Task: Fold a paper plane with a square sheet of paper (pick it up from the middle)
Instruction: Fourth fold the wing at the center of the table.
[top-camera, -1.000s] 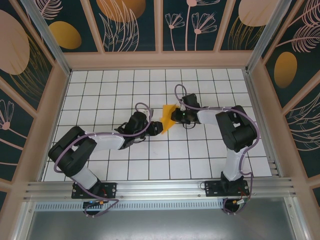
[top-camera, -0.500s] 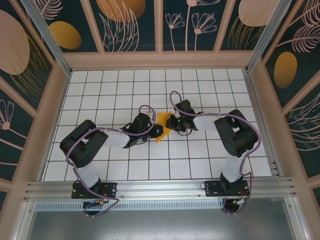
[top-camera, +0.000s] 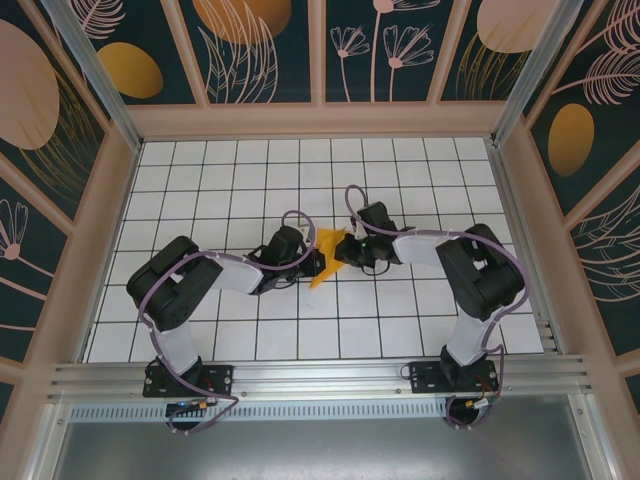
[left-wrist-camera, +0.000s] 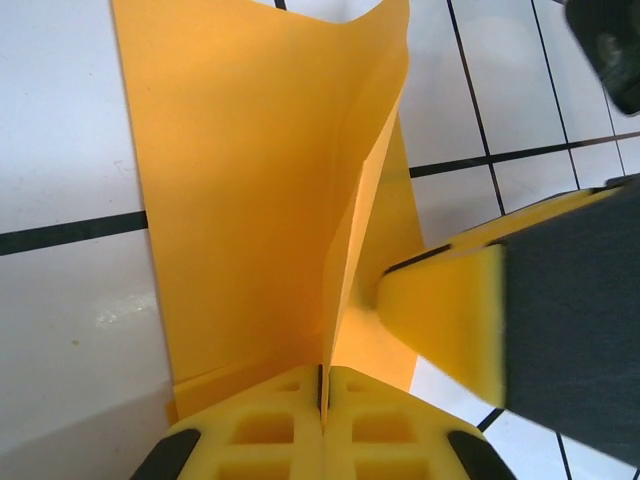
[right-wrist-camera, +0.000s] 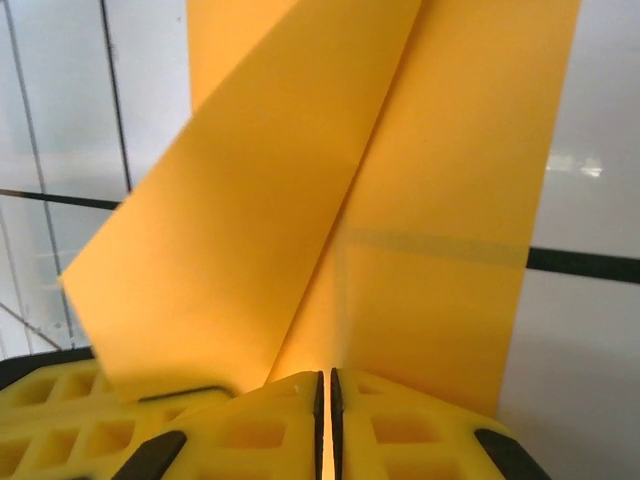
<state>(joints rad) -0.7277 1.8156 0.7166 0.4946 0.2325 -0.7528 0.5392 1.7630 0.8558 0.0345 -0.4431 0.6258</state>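
Paper plane (top-camera: 327, 246), part-folded: left gripper pinched tight on it, right gripper slightly open over it; advise even tension along its centre crease.

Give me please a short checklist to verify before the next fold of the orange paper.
1. Left gripper shut on the paper: ok.
2. Right gripper shut on the paper: not yet.
3. Paper sits between both grippers, near the middle of the table: ok.
4. Middle crease stands up with flaps on both sides: ok.
5. Free room between the two grippers: cannot tell, they are very close.
6. Wings folded evenly: cannot tell.
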